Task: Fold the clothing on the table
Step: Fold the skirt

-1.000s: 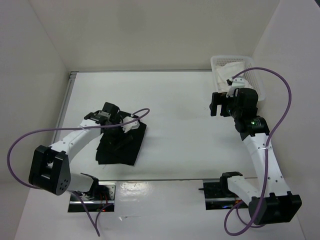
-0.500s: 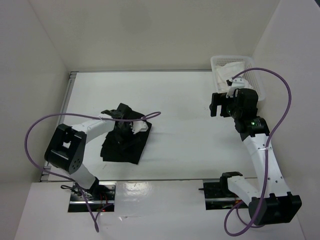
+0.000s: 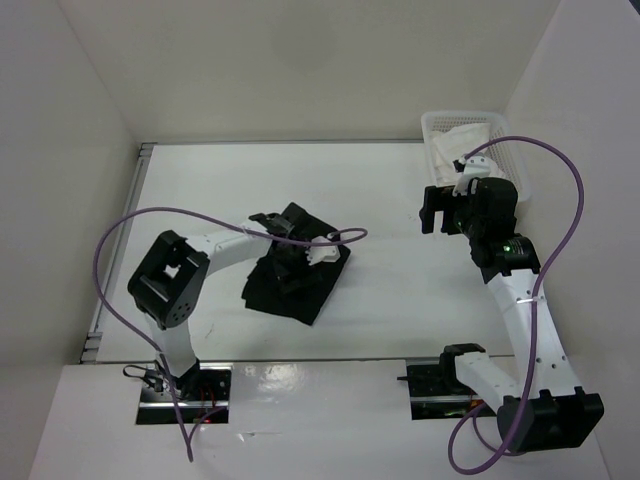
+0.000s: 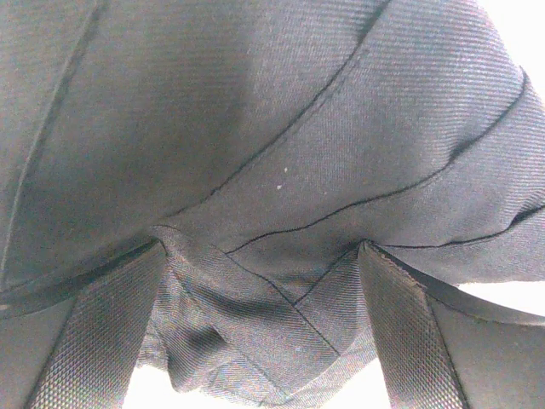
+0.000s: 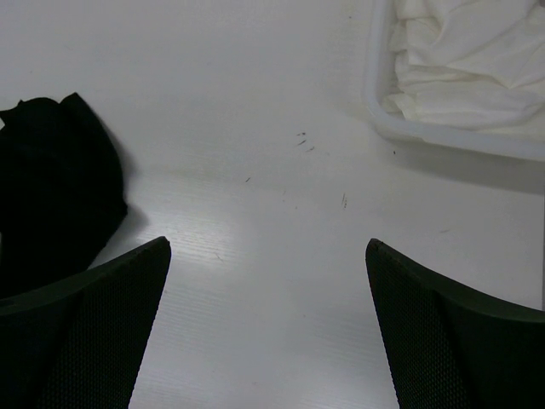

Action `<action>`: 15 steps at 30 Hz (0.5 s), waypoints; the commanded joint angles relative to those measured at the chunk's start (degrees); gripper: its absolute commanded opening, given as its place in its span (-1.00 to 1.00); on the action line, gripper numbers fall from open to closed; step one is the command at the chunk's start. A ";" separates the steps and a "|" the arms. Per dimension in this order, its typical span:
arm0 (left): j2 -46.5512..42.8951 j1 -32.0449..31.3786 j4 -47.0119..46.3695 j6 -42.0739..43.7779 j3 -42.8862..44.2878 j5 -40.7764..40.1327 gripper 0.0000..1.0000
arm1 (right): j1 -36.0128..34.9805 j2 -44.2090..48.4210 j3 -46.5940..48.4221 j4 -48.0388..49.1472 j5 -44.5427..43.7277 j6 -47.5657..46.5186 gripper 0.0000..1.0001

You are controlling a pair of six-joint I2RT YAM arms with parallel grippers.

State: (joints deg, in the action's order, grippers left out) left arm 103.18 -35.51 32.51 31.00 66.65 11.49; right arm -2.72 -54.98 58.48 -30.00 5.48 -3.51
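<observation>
where the clothing is: black clothing (image 3: 300, 285) sits in a rumpled heap on the left-centre part of the table (image 3: 380, 190), closer to the near edge than the far one. No neat fold, the edges stick out at odd angles.
left tool: left tool (image 4: 261, 247) is right down on the heap, jaws spread wide with a ridge of cloth bunched up between them. Not pinched on anything as far as I can see.
right tool: right tool (image 5: 268, 247) hangs over bare table off to the right. Its jaws are wide apart too, with nothing in them, and it's well apart from the clothing.
other stuff: basket (image 5: 372, 77) in the far right corner with white cloth (image 5: 460, 51) in it, just beyond the right tool.
how it'll handle: my guess is a woven twill, soft, light and floppy with 0 stiffness. Seams and overlapping layers show in the left wrist view. It'll sag and drag rather than hold shape, and it'll probably slide on that smooth table.
where to grab: I'd go for a hem or corner at the edge of the heap. Pinching the middle likely grabs several layers at once. 1 tool per corner, 2 corners, should keep it flat-ish.
what could go wrong: black on black makes the layers hard to tell apart, so it's easy to catch the wrong one.
progress: not far along I'd say, the heap needs flattening before a clean fold.
</observation>
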 commanded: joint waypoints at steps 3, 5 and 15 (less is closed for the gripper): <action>6.07 -1.23 -1.57 -3.40 6.37 3.27 1.00 | 0.44 1.19 -0.12 1.87 0.77 -0.71 0.99; 7.74 -1.23 -2.10 -3.93 8.13 3.28 1.00 | 0.44 1.19 -0.12 1.87 0.77 -0.71 0.99; 4.59 -1.23 2.11 -5.16 10.96 2.75 1.00 | 0.44 1.19 -0.12 1.87 0.77 -0.71 0.99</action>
State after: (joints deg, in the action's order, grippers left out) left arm 111.35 -36.86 31.57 27.31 78.19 13.58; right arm -2.72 -54.98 58.48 -30.00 5.48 -3.90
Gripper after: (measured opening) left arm 1.001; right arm 0.993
